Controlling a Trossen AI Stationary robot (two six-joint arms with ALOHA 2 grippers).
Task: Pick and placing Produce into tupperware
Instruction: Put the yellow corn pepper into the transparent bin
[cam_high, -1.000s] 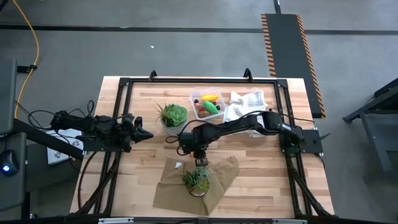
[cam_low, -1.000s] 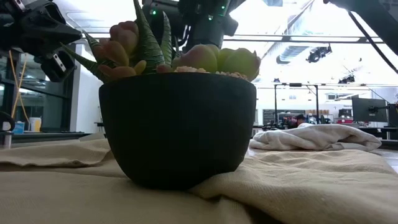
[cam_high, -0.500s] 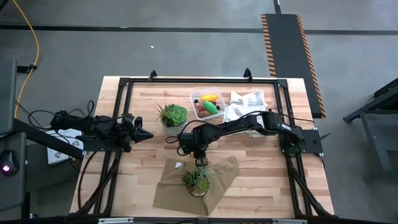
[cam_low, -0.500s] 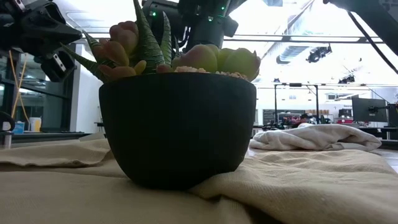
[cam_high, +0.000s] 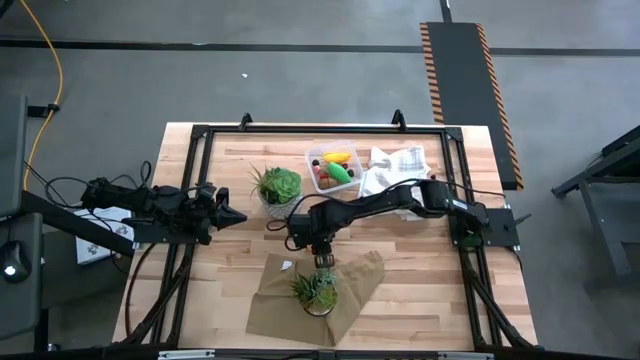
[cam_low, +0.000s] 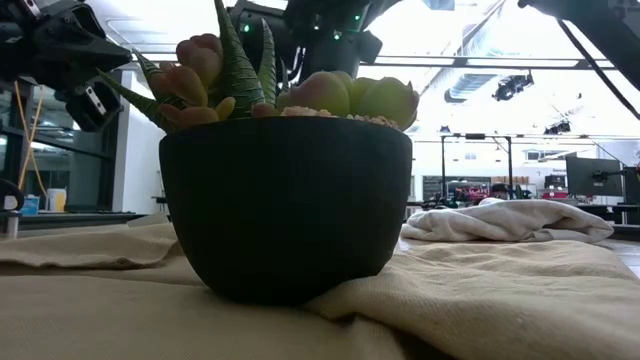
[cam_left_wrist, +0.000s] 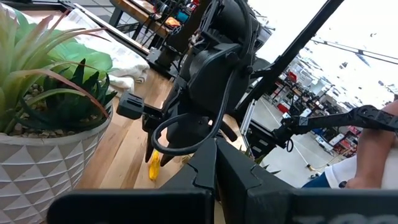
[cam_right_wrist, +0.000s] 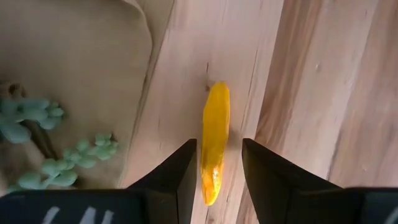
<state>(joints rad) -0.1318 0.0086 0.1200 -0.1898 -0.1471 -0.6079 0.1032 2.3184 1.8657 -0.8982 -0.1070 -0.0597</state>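
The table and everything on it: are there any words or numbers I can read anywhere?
None can be read.
Tupperware, white cloth, tan cloth, both plant pots: no print visible.
Yellow toy piece between the right gripper's open fingers: plain, no label.
Paper under the left arm: any print too small to read.
Room behind, in the low view: no readable signs.

the right arm reaches from the table's right side across to its middle, wrist bent downward, and the right gripper (cam_right_wrist: 214, 163) points straight down at the wood with its fingers (cam_right_wrist: 176, 172) parted. the left arm lies low at the table's left edge, its left gripper (cam_high: 232, 217) pointing inward, fingertips together.
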